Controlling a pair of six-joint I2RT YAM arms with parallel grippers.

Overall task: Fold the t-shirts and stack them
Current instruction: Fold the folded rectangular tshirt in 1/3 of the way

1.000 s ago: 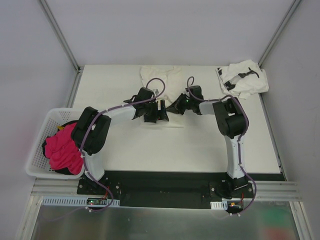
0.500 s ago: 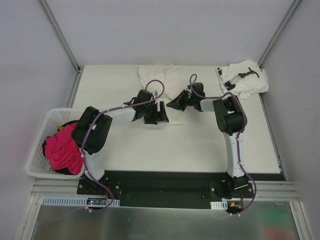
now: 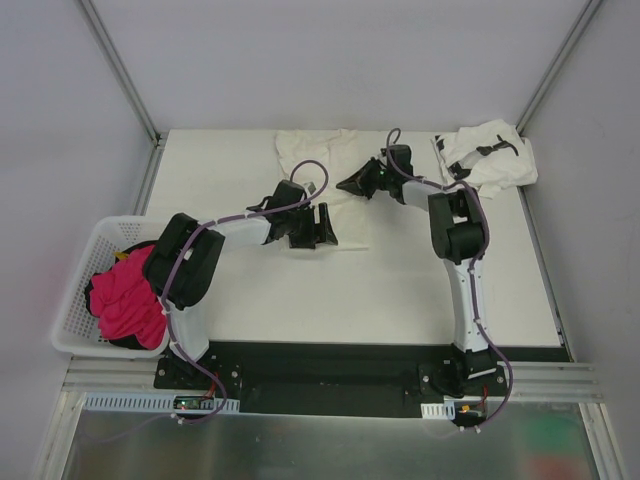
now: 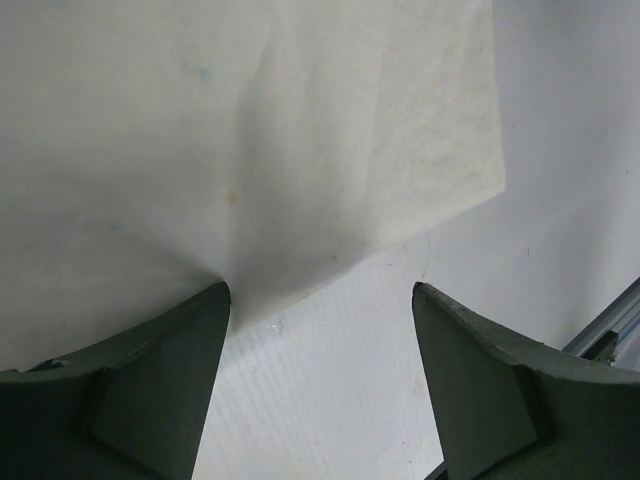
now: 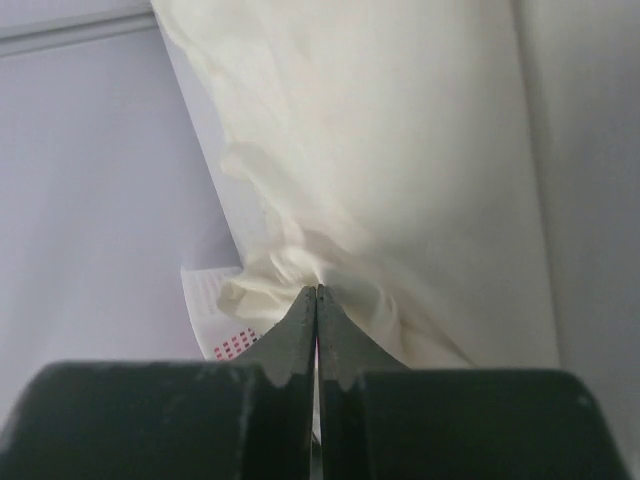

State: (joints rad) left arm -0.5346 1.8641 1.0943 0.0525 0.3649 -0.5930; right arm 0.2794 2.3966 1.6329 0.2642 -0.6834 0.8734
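The plain cream-white t-shirt (image 3: 310,155) lies at the back middle of the table, partly folded. My right gripper (image 3: 350,183) is shut on a bunched fold of it next to its care label, as the right wrist view (image 5: 317,292) shows, and holds that fold over the shirt. My left gripper (image 3: 322,228) is open at the shirt's near edge; in the left wrist view (image 4: 318,300) one fingertip (image 4: 215,300) touches the cloth (image 4: 250,130), with bare table between the jaws. The white t-shirt with black marks (image 3: 490,155) lies folded at the back right corner.
A white plastic basket (image 3: 75,290) with pink cloth (image 3: 125,300) stands off the table's left edge. Grey walls and metal frame rails enclose the white table (image 3: 400,290) at back and sides.
My right gripper has moved toward the back of the table, carrying the pinched fold of the cream shirt with it. My left gripper has stayed almost in place, still open.
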